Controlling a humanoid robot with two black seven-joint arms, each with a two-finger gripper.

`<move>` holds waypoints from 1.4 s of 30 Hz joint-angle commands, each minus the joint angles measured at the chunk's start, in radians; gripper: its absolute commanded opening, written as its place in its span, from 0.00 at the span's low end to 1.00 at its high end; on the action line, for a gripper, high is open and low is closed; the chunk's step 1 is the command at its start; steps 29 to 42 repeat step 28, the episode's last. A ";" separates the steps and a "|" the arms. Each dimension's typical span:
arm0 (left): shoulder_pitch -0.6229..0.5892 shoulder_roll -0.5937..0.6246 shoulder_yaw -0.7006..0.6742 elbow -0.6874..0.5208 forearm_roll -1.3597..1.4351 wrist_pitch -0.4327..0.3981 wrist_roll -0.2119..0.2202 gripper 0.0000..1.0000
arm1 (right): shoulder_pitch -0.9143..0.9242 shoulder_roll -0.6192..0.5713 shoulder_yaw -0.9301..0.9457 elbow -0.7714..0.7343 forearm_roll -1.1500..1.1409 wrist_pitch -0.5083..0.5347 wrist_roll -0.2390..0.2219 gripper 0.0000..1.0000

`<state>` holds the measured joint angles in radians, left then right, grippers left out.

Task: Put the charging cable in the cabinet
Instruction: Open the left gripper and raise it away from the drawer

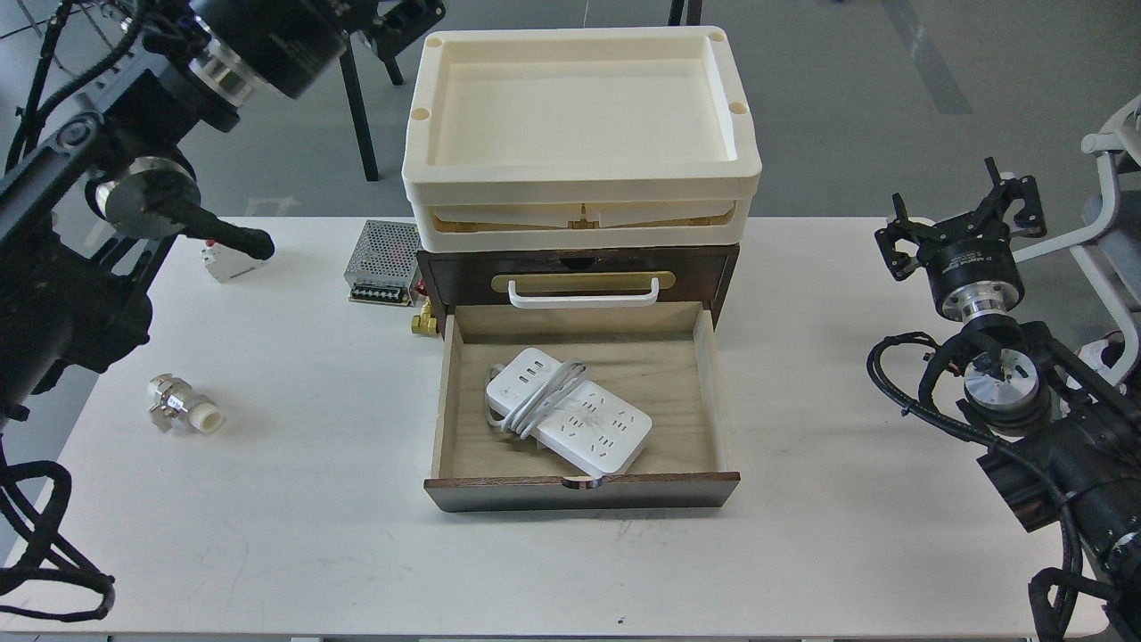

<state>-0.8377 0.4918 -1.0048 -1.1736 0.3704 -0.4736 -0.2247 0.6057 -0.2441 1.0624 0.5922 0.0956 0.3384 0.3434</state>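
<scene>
The charging cable (570, 419), a white power strip with its cord looped around the middle, lies flat and slanted inside the open pale-wood drawer (713, 392) of the dark brown cabinet (579, 265). No gripper touches it. My left arm is raised at the top left. Its gripper (406, 13) is far above and behind the drawer, cut off by the top edge, so its fingers cannot be told apart. My right gripper (963, 214) is at the far right, away from the cabinet, with its fingers spread and empty.
Cream trays (579, 192) are stacked on the cabinet. A silver perforated box (383, 254), a small brass part (422, 321) and a white breaker (218, 266) lie left of it. A small metal fitting with a white cap (183, 410) lies on the table's left side.
</scene>
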 commanded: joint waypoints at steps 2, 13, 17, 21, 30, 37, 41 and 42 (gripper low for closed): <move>0.077 0.028 -0.038 0.188 -0.247 -0.002 0.001 1.00 | 0.000 0.000 0.002 -0.002 0.007 -0.005 -0.006 1.00; 0.143 -0.065 -0.032 0.615 -0.432 -0.015 0.008 1.00 | 0.006 0.000 0.008 -0.006 0.067 -0.002 -0.038 1.00; 0.157 -0.105 -0.028 0.632 -0.430 -0.015 0.007 1.00 | 0.006 -0.001 0.008 -0.006 0.105 -0.007 -0.053 1.00; 0.172 -0.107 -0.023 0.631 -0.430 -0.015 -0.004 1.00 | 0.005 0.000 0.019 -0.005 0.107 -0.009 -0.053 1.00; 0.201 -0.108 -0.018 0.631 -0.430 -0.015 -0.004 1.00 | 0.006 -0.001 0.016 -0.002 0.107 -0.004 -0.050 1.00; 0.201 -0.108 -0.018 0.631 -0.430 -0.015 -0.004 1.00 | 0.006 -0.001 0.016 -0.002 0.107 -0.004 -0.050 1.00; 0.201 -0.108 -0.018 0.631 -0.430 -0.015 -0.004 1.00 | 0.006 -0.001 0.016 -0.002 0.107 -0.004 -0.050 1.00; 0.201 -0.108 -0.018 0.631 -0.430 -0.015 -0.004 1.00 | 0.006 -0.001 0.016 -0.002 0.107 -0.004 -0.050 1.00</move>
